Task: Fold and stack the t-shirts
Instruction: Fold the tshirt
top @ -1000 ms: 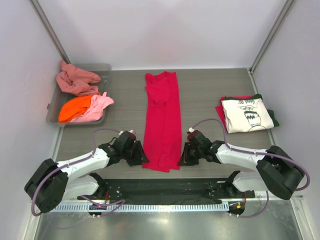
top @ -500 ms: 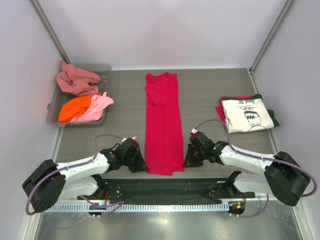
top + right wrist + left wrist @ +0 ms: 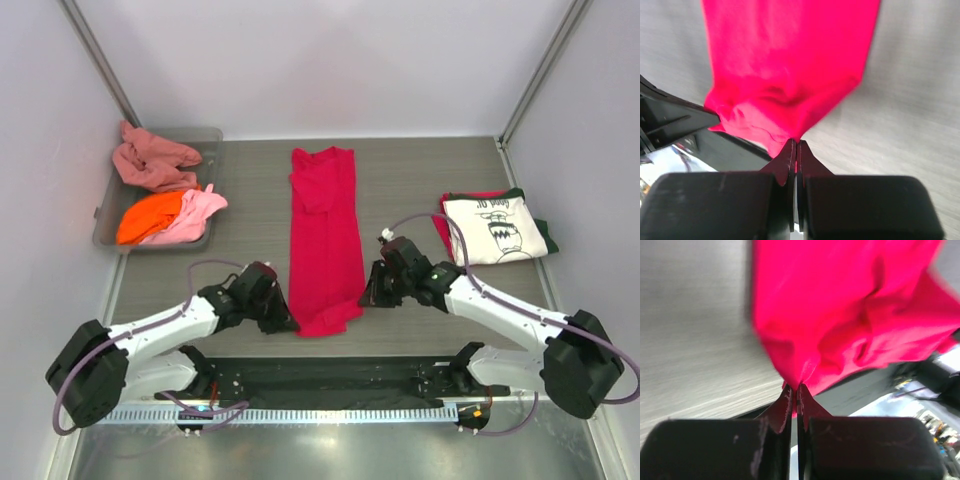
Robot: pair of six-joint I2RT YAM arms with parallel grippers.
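Note:
A crimson-red t-shirt (image 3: 325, 235) lies as a long narrow strip down the middle of the table. My left gripper (image 3: 285, 322) is shut on its near left corner (image 3: 795, 382). My right gripper (image 3: 366, 298) is shut on its near right corner (image 3: 796, 137). Both corners are lifted off the table, and the near hem sags between them. A folded cream t-shirt with dark print (image 3: 497, 228) lies on a stack at the right, with red and dark green shirts showing under it.
A clear grey bin (image 3: 210, 148) at the back left holds salmon-pink (image 3: 150, 160), orange (image 3: 148, 216) and light pink (image 3: 195, 212) shirts. The arms' dark base rail (image 3: 320, 378) runs along the near edge. White walls close in the table.
Both grippers have lifted the shirt's near hem and carried it away from the near edge, the right one farther. The hem is now bunched and raised.

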